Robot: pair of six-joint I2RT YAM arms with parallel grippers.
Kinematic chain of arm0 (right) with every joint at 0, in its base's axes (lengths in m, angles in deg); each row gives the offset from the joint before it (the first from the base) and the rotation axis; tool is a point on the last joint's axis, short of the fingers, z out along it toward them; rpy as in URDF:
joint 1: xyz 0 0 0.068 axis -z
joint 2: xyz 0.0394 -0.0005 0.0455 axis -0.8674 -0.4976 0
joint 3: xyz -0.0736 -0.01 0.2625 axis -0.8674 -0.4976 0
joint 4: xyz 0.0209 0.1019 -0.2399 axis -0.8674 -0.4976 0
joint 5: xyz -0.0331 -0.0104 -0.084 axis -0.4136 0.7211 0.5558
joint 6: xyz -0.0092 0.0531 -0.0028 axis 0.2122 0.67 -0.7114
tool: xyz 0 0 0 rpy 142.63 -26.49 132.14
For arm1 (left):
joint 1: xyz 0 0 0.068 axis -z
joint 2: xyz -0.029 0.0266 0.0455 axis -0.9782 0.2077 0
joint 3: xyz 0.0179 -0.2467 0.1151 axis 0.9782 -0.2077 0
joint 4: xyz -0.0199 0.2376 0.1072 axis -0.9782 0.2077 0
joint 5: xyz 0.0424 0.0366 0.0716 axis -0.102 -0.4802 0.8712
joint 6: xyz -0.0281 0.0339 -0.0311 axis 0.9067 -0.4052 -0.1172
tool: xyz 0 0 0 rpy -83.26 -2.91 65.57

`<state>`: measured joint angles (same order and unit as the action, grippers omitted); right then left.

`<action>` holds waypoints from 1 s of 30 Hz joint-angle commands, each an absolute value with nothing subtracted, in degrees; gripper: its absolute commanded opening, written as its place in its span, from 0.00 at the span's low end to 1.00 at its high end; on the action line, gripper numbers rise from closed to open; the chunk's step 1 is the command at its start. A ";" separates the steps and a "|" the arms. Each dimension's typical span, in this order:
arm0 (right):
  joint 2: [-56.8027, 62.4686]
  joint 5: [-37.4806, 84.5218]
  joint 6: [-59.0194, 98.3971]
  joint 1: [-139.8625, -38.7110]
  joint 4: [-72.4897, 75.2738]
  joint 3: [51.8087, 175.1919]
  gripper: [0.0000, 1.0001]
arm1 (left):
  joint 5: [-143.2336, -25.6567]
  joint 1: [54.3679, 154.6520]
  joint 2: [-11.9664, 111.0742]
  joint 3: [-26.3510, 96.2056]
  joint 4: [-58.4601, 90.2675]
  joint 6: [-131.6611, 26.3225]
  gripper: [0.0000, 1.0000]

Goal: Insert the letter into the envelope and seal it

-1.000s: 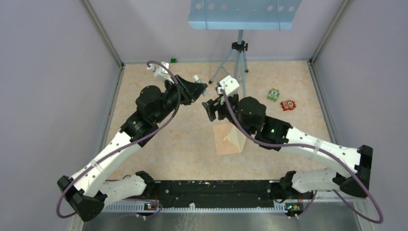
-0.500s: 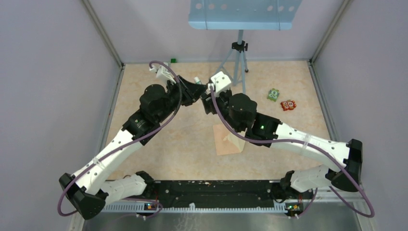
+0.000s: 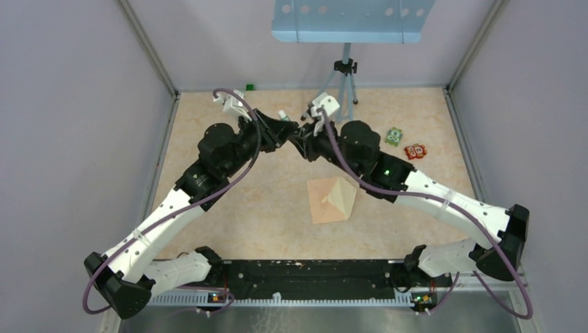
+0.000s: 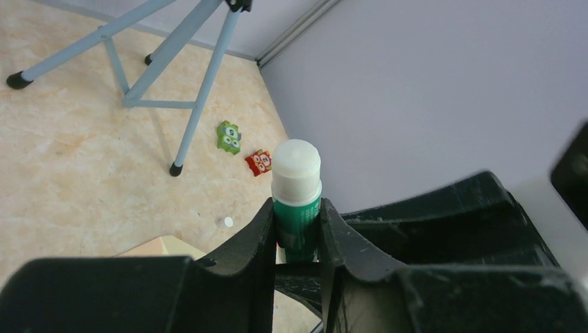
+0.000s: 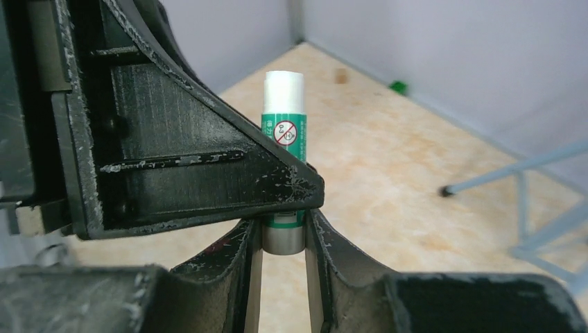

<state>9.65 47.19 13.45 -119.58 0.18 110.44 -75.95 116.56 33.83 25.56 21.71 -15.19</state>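
Observation:
The pinkish-tan envelope (image 3: 321,202) lies flat on the table in front of both grippers. A paler cream triangular piece (image 3: 342,195), which looks like the envelope's flap, lies over its right part. Both grippers are raised behind it and meet tip to tip. My left gripper (image 3: 286,127) (image 4: 297,216) is shut on a green glue stick (image 4: 297,182) with a white cap. My right gripper (image 3: 301,132) (image 5: 283,234) has its fingers pressed on both sides of the same stick's grey bottom end (image 5: 283,239), just under the left gripper's finger (image 5: 201,166).
A tripod (image 3: 341,83) stands at the back centre under a blue-grey panel (image 3: 347,19). Two small toy figures, green (image 3: 394,137) and red (image 3: 415,151), lie at the back right. A small green block (image 3: 249,87) sits at the back wall. Grey walls enclose the table.
My right arm has swung back and left, off the envelope, and brought its gripper onto the glue stick's bottom end. The left gripper has held nearly still.

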 commanded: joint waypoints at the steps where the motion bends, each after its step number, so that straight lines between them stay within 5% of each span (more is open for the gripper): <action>1: 13.94 19.23 26.64 -110.57 1.57 111.44 0.13 | -82.92 116.79 29.90 23.72 12.29 -18.53 0.00; 5: 13.95 1.97 34.13 -106.24 7.01 110.75 0.13 | -86.87 116.87 28.15 21.82 7.78 -20.40 0.00; 9: 15.10 0.03 36.12 -106.02 8.22 110.22 0.18 | -86.86 116.86 26.84 21.13 7.11 -21.19 0.00; 14: 18.43 9.82 33.44 -106.17 6.32 108.50 0.66 | -83.11 116.87 27.39 22.24 10.47 -18.76 0.00; 16: 20.17 17.19 31.90 -107.20 6.50 106.53 0.75 | -79.37 116.83 28.55 24.12 15.64 -16.35 0.00; 22: 24.13 30.61 26.85 -109.88 11.66 100.04 0.73 | -72.93 116.77 30.31 26.92 23.45 -8.26 0.00; 30: 17.76 36.91 18.24 -115.50 5.90 105.93 0.60 | -72.33 116.77 33.16 30.87 28.35 -3.96 0.00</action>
<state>20.26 31.50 23.84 -112.80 6.30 101.57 -73.70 116.80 32.69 28.27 27.09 -7.41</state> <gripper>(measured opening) 0.621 0.292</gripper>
